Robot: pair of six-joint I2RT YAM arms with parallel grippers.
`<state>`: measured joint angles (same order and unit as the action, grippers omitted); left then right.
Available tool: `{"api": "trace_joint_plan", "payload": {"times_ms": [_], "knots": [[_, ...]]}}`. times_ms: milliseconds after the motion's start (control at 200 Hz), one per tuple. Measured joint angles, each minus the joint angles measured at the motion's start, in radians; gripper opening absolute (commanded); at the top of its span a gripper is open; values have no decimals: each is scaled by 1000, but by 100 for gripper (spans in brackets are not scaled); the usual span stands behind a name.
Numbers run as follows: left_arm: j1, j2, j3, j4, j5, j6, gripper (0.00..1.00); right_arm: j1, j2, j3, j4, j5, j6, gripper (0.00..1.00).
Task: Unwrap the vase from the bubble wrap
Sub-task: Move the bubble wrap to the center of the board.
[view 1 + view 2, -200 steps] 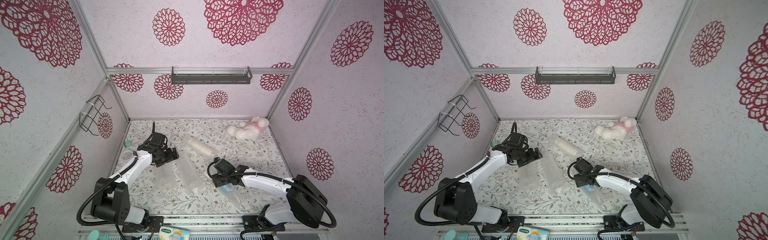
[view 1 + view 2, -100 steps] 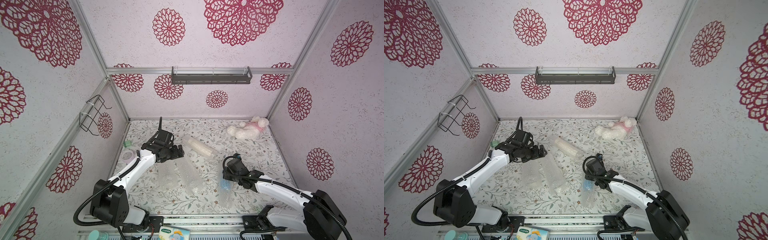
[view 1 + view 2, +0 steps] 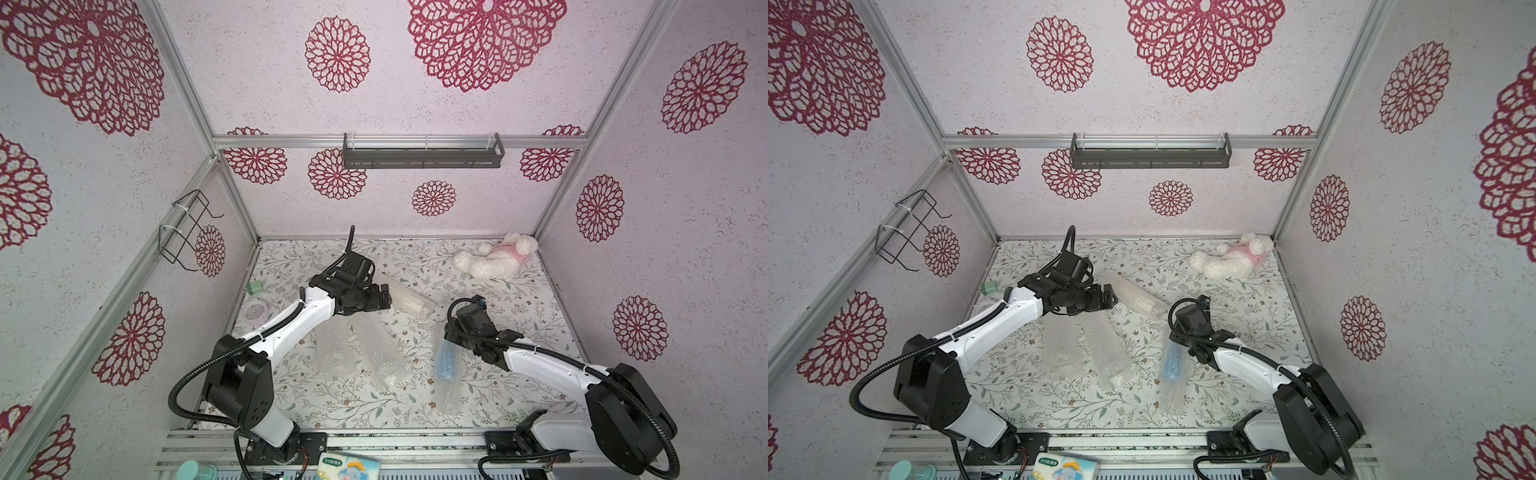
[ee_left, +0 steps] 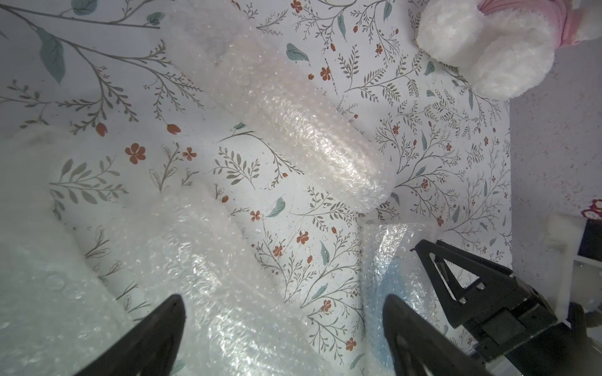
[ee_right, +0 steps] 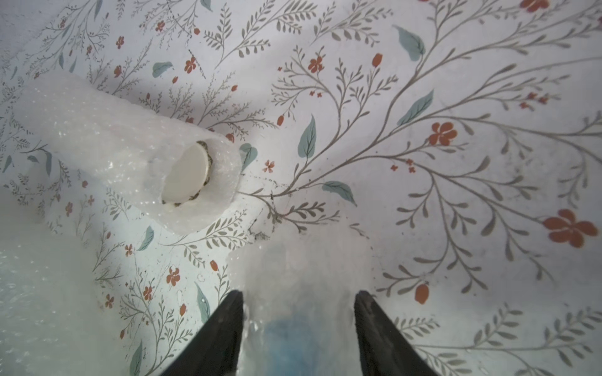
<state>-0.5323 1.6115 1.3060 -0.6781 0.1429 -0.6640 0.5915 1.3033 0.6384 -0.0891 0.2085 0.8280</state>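
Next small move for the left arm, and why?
Probably swing the left gripper toward the blue wrapped bundle: its jaws are open and empty, while the right gripper is opening around one end of that bundle, which is not yet unwrapped.

Left arm extended, left gripper (image 4: 283, 298) fingers spread wide. Right arm low, right gripper (image 5: 298, 294) fingers opening around the bubble wrap (image 5: 303, 260).

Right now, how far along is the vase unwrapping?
Done: nothing clearly unwrapped. In hand: the right gripper is opening around the blue bundle, still wrapped; the left gripper is open, empty. Left: the cream-ended roll is wrapped too; the middle bubble wrap may hide more.
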Motion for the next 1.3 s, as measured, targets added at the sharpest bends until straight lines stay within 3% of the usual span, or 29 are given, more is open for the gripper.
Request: {"api": "trace_joint_plan", "payload": {"times_ms": [140,300,495,791,1046,1251,1301], "knots": [[-40,52,46,2,2,-11,97,-8,-40,18,-27,3,-64,70],[-80,99,69,5,12,-23,97,18,-146,22,-103,29,-109,93],[-88,117,76,4,30,-24,97,161,-203,5,-176,79,-75,99],[-61,117,109,0,34,-13,97,246,-50,-49,-222,95,31,90],[-40,123,121,-6,53,-9,97,205,-17,-50,-131,68,43,57],[-40,177,185,-14,71,-10,97,72,7,-47,-46,14,-24,57],[-40,195,200,-19,76,-10,97,42,27,-39,-28,-4,-44,63]]}}
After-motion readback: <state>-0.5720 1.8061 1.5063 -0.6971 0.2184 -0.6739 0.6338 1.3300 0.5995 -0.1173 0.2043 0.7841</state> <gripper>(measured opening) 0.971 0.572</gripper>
